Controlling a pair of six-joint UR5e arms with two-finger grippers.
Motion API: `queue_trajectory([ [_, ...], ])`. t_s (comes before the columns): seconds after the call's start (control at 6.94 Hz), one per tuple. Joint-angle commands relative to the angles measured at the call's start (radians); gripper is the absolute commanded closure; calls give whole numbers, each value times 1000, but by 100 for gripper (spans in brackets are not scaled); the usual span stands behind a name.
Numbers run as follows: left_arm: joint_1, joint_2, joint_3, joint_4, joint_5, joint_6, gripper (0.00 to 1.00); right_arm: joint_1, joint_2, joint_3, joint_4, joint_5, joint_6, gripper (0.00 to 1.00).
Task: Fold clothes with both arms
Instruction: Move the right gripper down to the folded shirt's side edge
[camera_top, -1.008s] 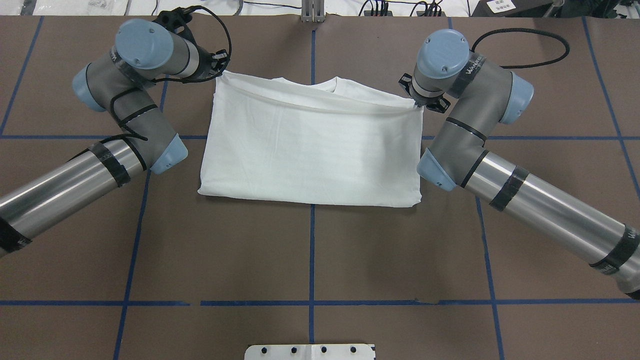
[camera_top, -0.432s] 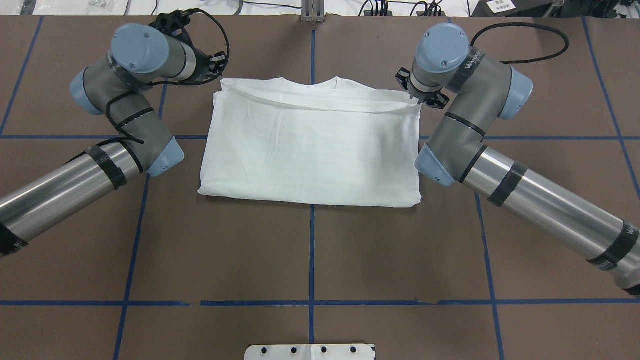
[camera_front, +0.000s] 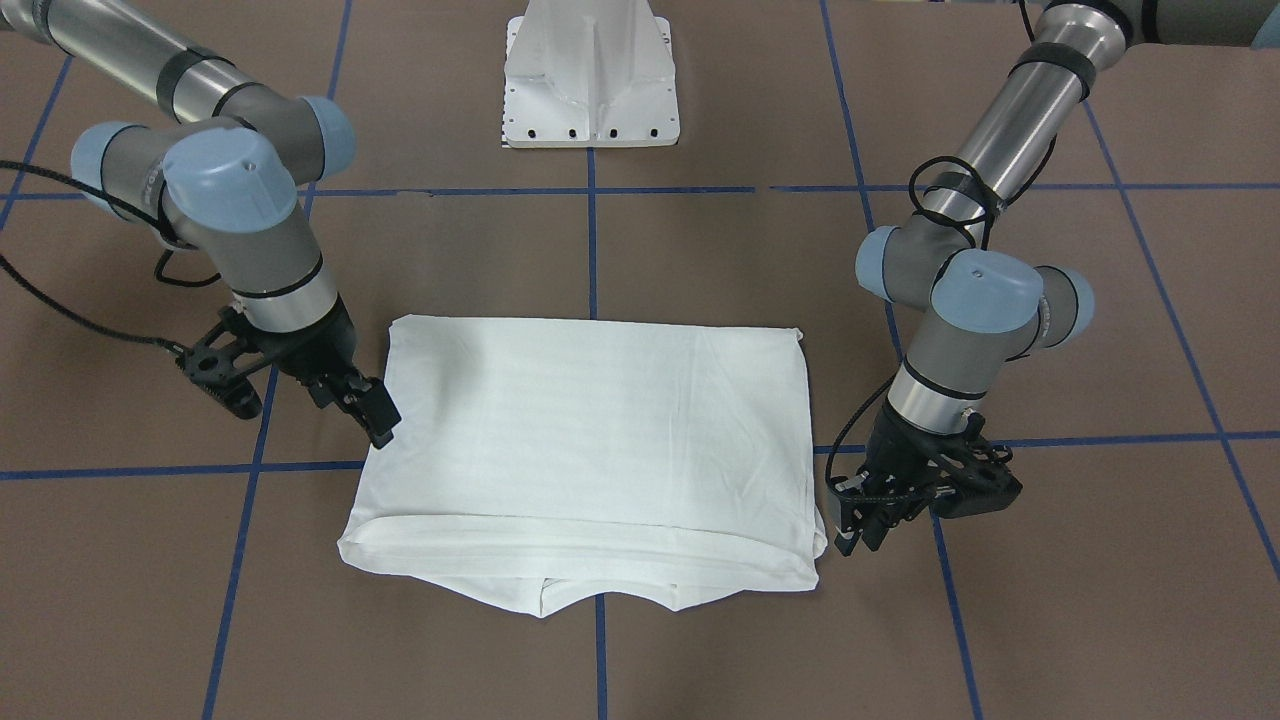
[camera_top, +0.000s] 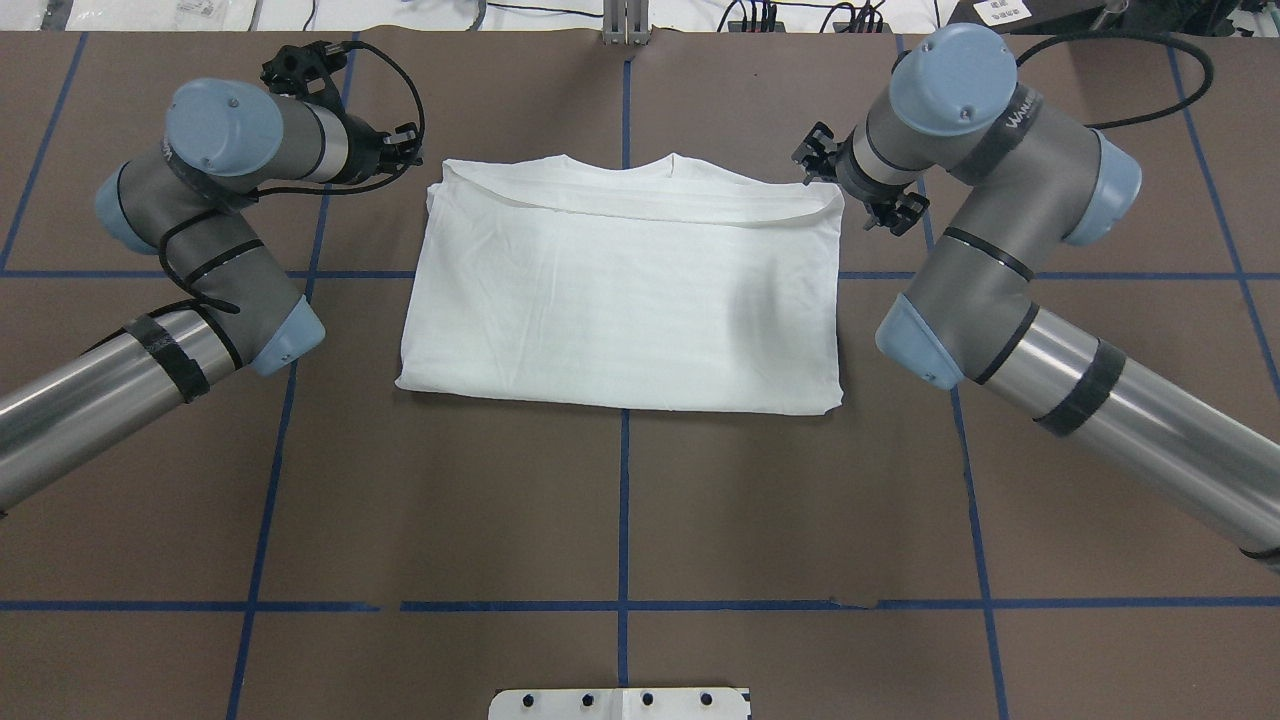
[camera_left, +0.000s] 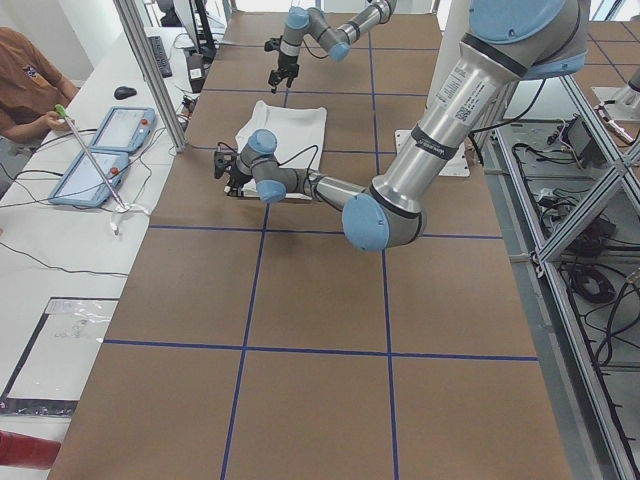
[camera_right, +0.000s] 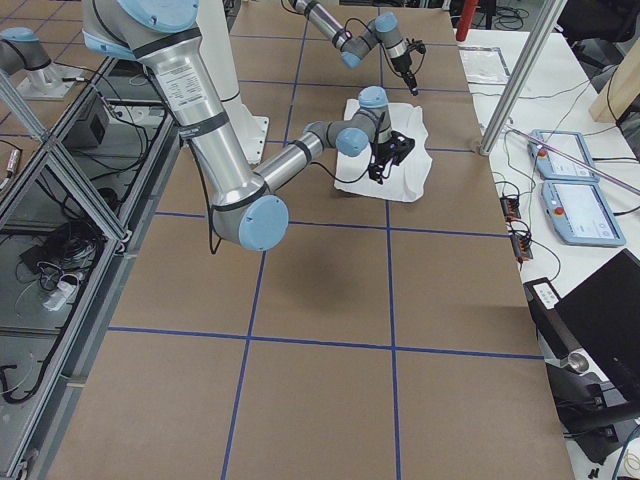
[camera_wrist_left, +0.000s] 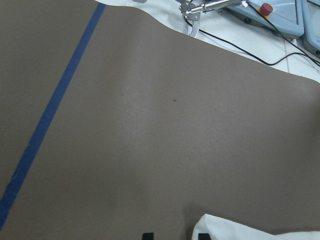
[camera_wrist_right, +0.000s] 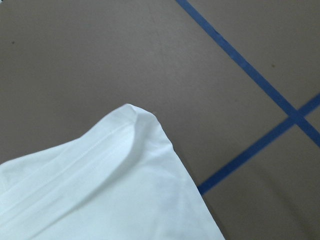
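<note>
Both grippers have come off the far corners of the T-shirt since a second ago and swung outward, and the upper fold has settled flat. The shirt lies folded into a rectangle at the table's centre, across the blue tape line, with the neckline poking out from under the top layer on the operators' side. Left gripper hangs just beside the shirt's far left corner, not touching. In the wrist view its fingertips stand slightly apart with bare table between them and the cloth corner just beside one. Right gripper sits at the opposite side edge, its tip over or against the hem; I cannot tell its finger spacing. The corner near it lies free. Around: white pedestal base on the robot's side, a seated operator and two control tablets on a side bench.
</note>
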Motion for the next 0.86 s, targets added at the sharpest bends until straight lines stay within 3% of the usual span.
queue_trajectory([
  [0.0, 1, 22, -20, -2, -1, -2, 57, -155, -97, 120, 4, -130, 216, 0],
  [0.29, 1, 22, -38, 6, 3, -5, 56, -211, -125, 108, 12, -176, 359, 0],
  [0.72, 3, 22, -44, 9, 3, -5, 56, -234, -126, 90, 9, -178, 372, 5],
])
